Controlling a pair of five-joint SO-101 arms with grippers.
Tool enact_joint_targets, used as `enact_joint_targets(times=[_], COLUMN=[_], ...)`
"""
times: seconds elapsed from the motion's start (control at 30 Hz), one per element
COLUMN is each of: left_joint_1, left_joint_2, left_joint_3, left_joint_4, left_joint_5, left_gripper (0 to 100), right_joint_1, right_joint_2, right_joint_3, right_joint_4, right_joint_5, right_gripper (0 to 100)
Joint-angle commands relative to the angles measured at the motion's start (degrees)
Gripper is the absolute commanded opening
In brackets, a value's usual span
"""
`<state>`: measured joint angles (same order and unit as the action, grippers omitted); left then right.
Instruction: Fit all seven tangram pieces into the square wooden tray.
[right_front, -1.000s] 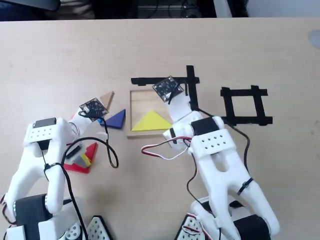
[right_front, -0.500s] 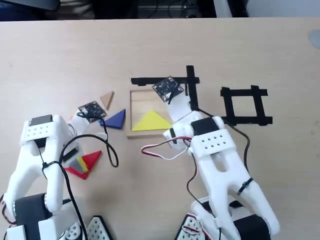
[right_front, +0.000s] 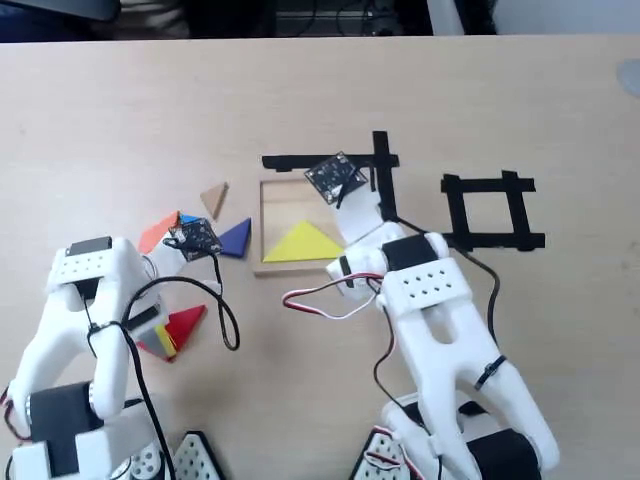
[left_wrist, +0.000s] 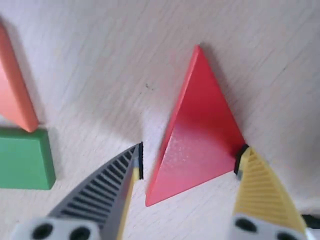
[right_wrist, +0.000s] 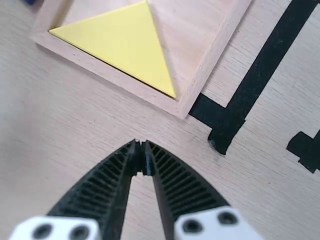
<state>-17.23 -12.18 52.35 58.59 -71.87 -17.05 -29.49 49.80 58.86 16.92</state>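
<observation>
In the lower left of the high view, my left gripper is down at the table and stands open around the red triangle. In the left wrist view the yellow finger touches one corner of that triangle, while the grey finger sits just beside the opposite edge with a thin gap. Nothing is clamped.

A green piece lies near the grey finger. Above my left arm lies an orange piece. To its right are a tan triangle and, lower down, a blue triangle just beside the tray.

The square wooden tray sits at the centre of the high view. It holds one piece, the yellow triangle, flat along its lower edge.

My right gripper is closed on nothing, its black fingertips pressed together. It hovers over bare table near a corner of the tray.

Black tape marks lie on the table to the right of the tray.
</observation>
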Motion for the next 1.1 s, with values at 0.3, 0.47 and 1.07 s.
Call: enact_joint_targets(times=[0.3, 0.47, 1.07], left_joint_1=[0.92, 3.12, 4.44], left_joint_2=[17.49, 28.13, 37.80], left_joint_3=[-18.15, -29.14, -43.47], left_joint_4=[10.29, 18.02, 27.08], left_joint_5=[-0.09, -0.18, -0.18], left_gripper=[30, 23, 3], right_joint_1=[-0.97, -0.97, -0.88], right_joint_2=[-1.54, -1.54, -1.54], right_joint_3=[-0.13, -0.13, -0.13], right_joint_4=[-0.53, -0.53, -0.62], right_joint_5=[0.44, 0.44, 0.44], right_gripper=[1.1, 1.1, 1.1])
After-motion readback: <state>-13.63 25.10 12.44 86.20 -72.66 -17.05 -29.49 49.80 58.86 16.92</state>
